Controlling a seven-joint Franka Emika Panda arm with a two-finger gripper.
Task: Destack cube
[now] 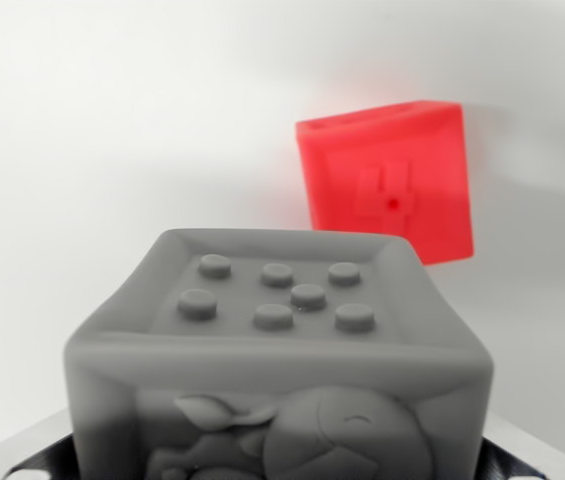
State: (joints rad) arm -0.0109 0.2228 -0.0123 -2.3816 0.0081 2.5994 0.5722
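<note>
Wrist view. A grey cube (277, 365) fills the lower centre of the frame, very close to the camera. Its upper face carries seven raised studs inside a rim; its near face shows a relief figure, cut off by the bottom edge. The cube appears to sit directly under the wrist, between the fingers of the claw. The fingers themselves are barely in view: dark patterned slivers (32, 462) flank the cube at the lower corners. The claw is pinching the grey cube.

A red cube (390, 182) lies beyond the grey cube, farther from the claw and toward the wrist view's right. It appears tilted, with a raised numeral on its facing side. It rests apart on the pale tabletop (102, 130), throwing a faint red glow on that surface.

Judgement: the two cubes are not stacked on each other now, so separation appears complete or nearly so. The grey cube was probably the upper one.
</note>
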